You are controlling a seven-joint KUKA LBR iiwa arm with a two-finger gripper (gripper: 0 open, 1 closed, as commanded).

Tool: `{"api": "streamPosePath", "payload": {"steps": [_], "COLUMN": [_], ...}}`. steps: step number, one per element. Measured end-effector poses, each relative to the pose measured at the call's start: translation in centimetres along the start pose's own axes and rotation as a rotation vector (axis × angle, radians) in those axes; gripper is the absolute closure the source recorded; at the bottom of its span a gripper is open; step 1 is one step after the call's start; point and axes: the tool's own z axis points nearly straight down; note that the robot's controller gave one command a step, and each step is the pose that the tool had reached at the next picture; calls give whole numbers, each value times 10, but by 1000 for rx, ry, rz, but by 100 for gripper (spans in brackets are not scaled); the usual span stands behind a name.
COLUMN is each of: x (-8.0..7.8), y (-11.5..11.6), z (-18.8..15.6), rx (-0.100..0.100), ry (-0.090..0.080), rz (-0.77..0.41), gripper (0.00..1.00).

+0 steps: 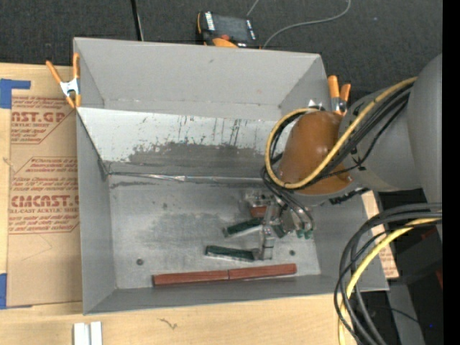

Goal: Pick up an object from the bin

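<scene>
My gripper (pixel 269 234) hangs low over the bin floor at the right of centre, under the orange wrist cover. A dark green pen-like stick (pixel 241 228) lies slanted just to its left, its right end reaching up to the gripper. A second dark green stick (pixel 228 252) lies flat below it, its right end near the gripper's tip. A small red-brown piece (pixel 257 210) sits just above the gripper. A small green thing (pixel 306 230) lies close on its right.
A long red-brown strip (pixel 223 274) lies along the bin's front wall. The arm with its looping cables covers the bin's right side. The left half of the floor holds bare, scuffed metal.
</scene>
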Motion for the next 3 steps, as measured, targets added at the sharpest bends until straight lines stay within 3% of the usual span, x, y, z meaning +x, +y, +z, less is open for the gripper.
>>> {"api": "streamPosePath", "payload": {"steps": [1, 2, 3], "x": [-1, 9, 9], "y": [0, -13, -12], "z": [-4, -22, -22], "rx": [0, 1, 0], "ry": [3, -3, -2], "rz": [-1, -546, -543], "gripper": [100, 100, 0]}}
